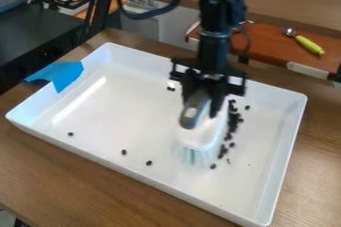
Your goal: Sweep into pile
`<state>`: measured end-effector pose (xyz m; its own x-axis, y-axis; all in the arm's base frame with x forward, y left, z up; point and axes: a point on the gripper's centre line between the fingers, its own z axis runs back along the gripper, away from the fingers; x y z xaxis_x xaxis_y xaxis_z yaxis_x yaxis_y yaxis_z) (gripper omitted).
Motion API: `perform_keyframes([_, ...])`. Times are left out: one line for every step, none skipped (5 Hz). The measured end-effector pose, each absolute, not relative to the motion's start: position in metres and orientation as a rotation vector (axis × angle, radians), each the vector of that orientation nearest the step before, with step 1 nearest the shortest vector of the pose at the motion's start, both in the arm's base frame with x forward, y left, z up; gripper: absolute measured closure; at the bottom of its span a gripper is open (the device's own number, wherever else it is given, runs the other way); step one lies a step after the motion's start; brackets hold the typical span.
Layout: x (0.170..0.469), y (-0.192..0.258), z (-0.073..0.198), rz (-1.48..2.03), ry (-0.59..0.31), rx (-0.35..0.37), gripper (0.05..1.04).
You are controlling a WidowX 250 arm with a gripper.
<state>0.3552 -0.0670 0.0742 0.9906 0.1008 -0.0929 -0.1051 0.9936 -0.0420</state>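
- The black robot arm (214,37) comes down from the top edge and points straight down over the big white plastic tray (77,155).
- Its black gripper (202,102) is closed around the grey handle of a white brush (204,134) (it looks like a scrubber).
- Small black round bits (233,121) sit in the tray, many right beside the brush, others scattered.
- The gripper hides some handle; the bristle tips are hard to see.

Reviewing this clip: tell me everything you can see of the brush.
The brush has a white body, a rounded grey part on top where the gripper holds it, and pale, bluish-white bristles along its lower edge. It looks like plastic. It is held bristles down over the floor of the white tray, right of the tray's middle in the picture. Black bits lie along its right side; whether any touch it, I can't tell.
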Motion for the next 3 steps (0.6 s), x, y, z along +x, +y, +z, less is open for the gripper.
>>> perform_keyframes([0.361,-0.095,0.075,0.105,0.085,-0.054,0.595])
perform_keyframes([0.366,-0.115,0.080,0.100,0.070,-0.075,0.595])
perform_keyframes([0.366,-0.112,0.087,0.113,0.083,-0.118,0.595])
